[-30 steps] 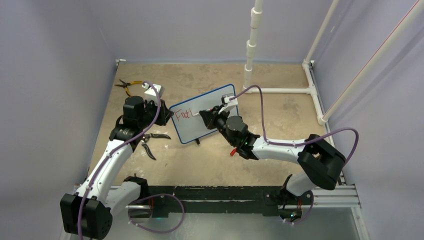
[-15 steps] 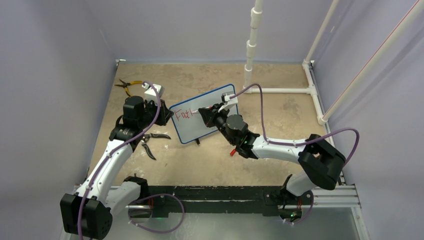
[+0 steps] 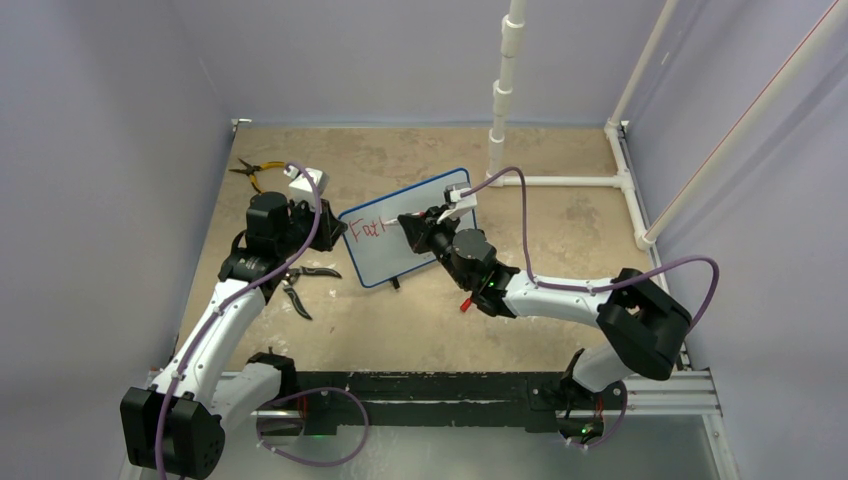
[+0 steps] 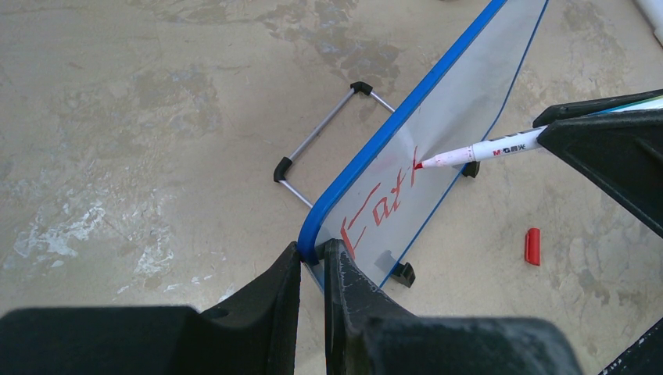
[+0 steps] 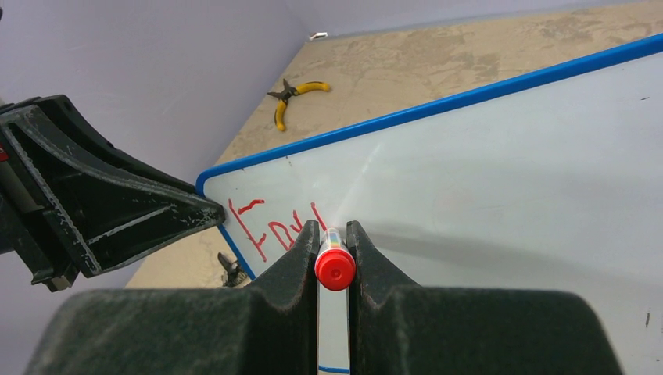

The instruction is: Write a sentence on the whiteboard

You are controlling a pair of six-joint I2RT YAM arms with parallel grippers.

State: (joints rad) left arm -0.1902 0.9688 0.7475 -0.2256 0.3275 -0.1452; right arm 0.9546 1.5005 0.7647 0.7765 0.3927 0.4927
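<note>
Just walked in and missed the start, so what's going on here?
The left gripper clamps a corner of the whiteboard, steadying it. The right gripper holds a red marker, tip on the board, at the end of red lettering reading roughly "Fat" plus a single upright stroke. A red cap lies on the table nearby.

Soft, even light falls from above, leaving only faint shadows on the bench (image 3: 420, 320). In the right wrist view a pale streak of glare runs up the whiteboard (image 5: 508, 156), and a grey shadow stretches right from the right hand (image 5: 334, 228), whose near parts look slightly blurred.
</note>
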